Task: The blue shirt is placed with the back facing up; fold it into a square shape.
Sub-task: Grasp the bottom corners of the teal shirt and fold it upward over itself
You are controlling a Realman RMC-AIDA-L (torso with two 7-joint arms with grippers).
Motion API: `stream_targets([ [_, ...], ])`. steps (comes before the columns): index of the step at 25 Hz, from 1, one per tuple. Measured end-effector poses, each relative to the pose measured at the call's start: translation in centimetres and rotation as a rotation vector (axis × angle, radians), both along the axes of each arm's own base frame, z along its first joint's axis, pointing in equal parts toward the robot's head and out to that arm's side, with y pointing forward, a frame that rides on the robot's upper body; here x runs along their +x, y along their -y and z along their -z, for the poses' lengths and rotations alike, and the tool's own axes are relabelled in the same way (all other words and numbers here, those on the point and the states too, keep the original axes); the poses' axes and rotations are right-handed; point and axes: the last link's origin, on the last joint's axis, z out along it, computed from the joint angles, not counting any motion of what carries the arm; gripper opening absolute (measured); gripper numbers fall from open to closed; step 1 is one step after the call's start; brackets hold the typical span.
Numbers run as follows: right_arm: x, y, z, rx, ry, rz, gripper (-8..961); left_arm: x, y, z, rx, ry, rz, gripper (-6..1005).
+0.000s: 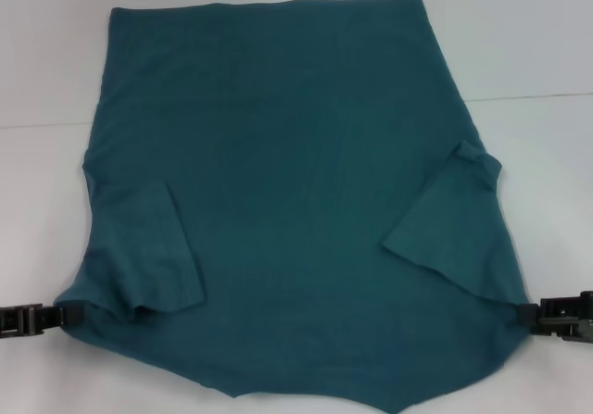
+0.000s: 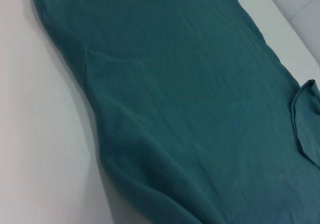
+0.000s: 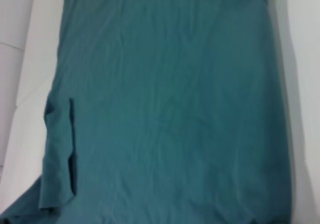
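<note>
You have a large dark teal-blue cotton T-shirt (image 1: 296,182) spread flat on the white table (image 1: 537,43), plain side up, both short sleeves turned in over the body. The left gripper (image 1: 67,316) sits at the cloth's near left corner and the right gripper (image 1: 528,316) at the near right corner; the left looks pinched onto the shirt's edge, jaws nearly closed on fabric, while the right is about half open at the edge. Expect it to be light, limp and stretchy: it will likely sag between your two holds and drag on the tabletop. Grip at corners or hems, keep it taut, and move both arms evenly so the fold stays square.
</note>
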Motion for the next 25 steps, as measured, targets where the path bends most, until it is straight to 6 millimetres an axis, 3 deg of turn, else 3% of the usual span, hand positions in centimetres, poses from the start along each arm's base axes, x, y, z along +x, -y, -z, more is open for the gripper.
stream_targets([
  [25,0.4,1.3,0.0,-0.081,-0.012,0.052,414,-0.1,-0.1,0.1,0.002,-0.004,0.007,27],
])
